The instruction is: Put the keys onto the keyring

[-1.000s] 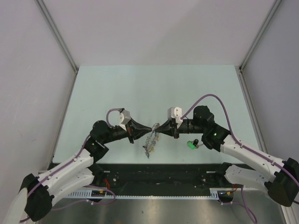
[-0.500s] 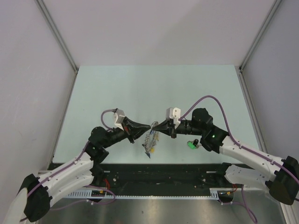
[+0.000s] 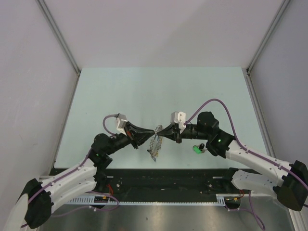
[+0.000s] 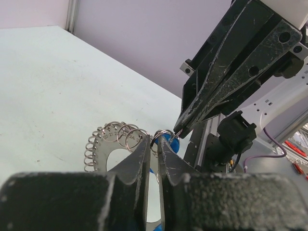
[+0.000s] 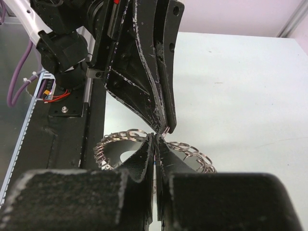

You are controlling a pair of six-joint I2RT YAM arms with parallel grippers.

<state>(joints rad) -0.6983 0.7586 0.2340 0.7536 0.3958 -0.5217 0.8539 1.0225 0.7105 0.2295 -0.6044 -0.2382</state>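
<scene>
- The left claw (image 3: 153, 131) has its two fingers drawn nearly together, just opening at the top edge of the keyring (image 3: 154, 144).
- The right claw (image 3: 161, 130) meets it tip to tip from the other side. Its fingers are pressed together on a small wire loop at the same edge of the keyring.
- The keyring hangs edge-on below the meeting tips, over the near middle of the table (image 3: 144, 91). Whether its lower end touches the surface I cannot tell.
- In the left wrist view, a blue key head (image 4: 173, 142) sits just beside the right claw's tips, against the ring's loops.
- A green key (image 3: 196, 149) lies on the table beside the right arm, well apart from the keyring.
</scene>
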